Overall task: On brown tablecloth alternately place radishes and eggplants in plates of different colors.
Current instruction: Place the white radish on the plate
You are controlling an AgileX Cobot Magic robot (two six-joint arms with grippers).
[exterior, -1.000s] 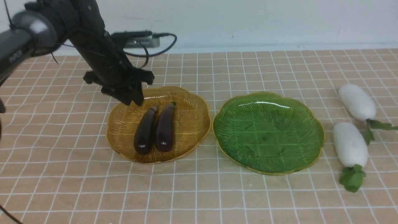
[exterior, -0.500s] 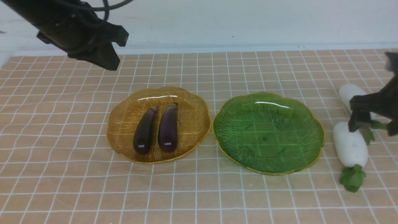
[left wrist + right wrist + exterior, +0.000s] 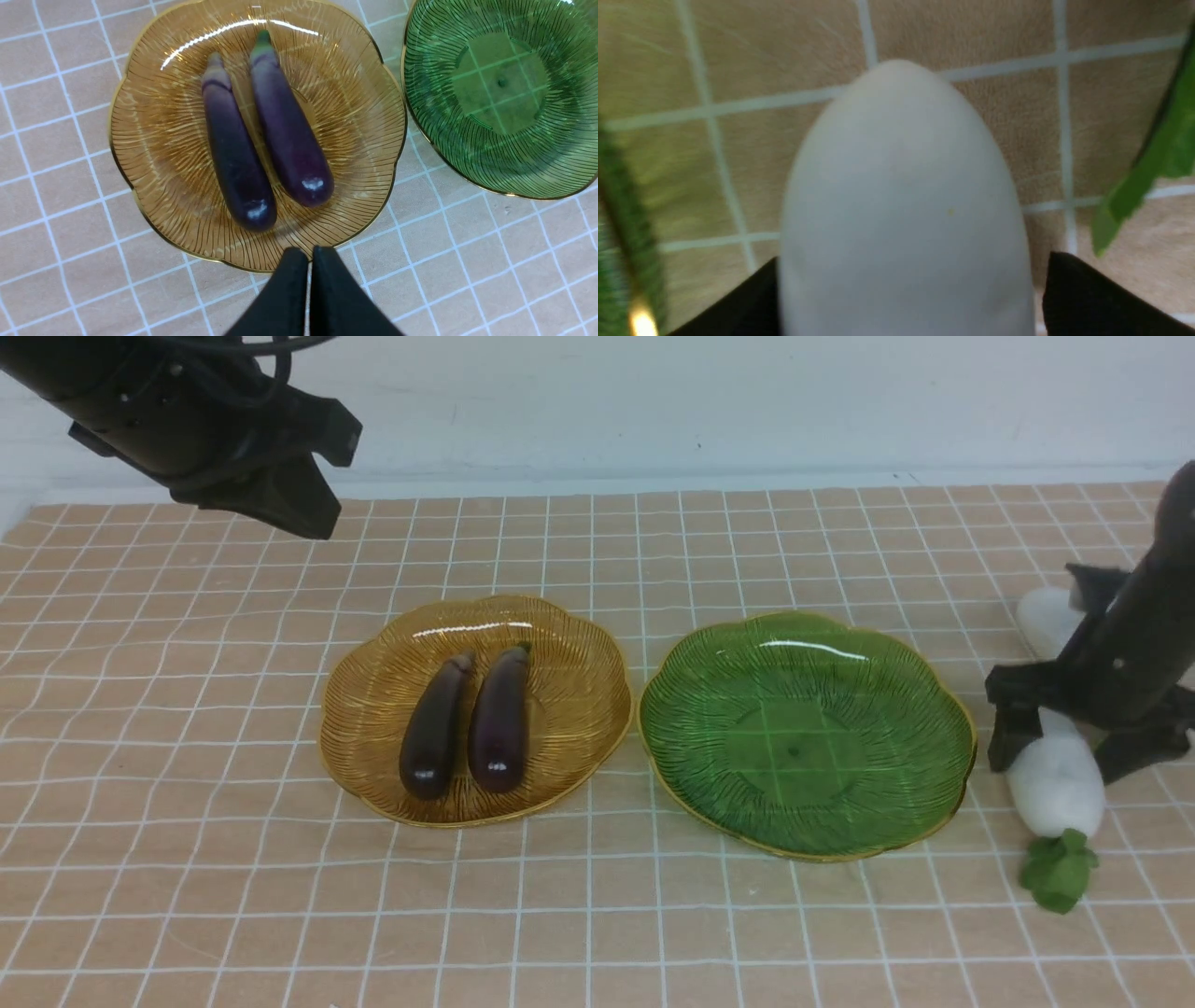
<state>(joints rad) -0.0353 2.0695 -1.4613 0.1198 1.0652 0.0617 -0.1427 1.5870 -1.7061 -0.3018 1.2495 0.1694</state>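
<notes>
Green plate [image 3: 803, 737] open from above. Amber plate [image 3: 373, 709] centre blocked by two eggplants [image 3: 434, 728]. Right gripper [image 3: 1062, 761] fingers flank near radish [image 3: 1055, 789]; far radish [image 3: 1046, 611] just behind.

You've got 2 eggplants on view: left eggplant [image 3: 435, 739] & right eggplant [image 3: 499, 732]. Radishes, also 2: near radish [image 3: 1055, 789] & far radish [image 3: 1044, 614], the latter partly hidden. Plates, 2 in all: 1 amber plate [image 3: 579, 695], 1 green plate [image 3: 803, 747]. Tablecloth [image 3: 597, 915]: just 1.
</notes>
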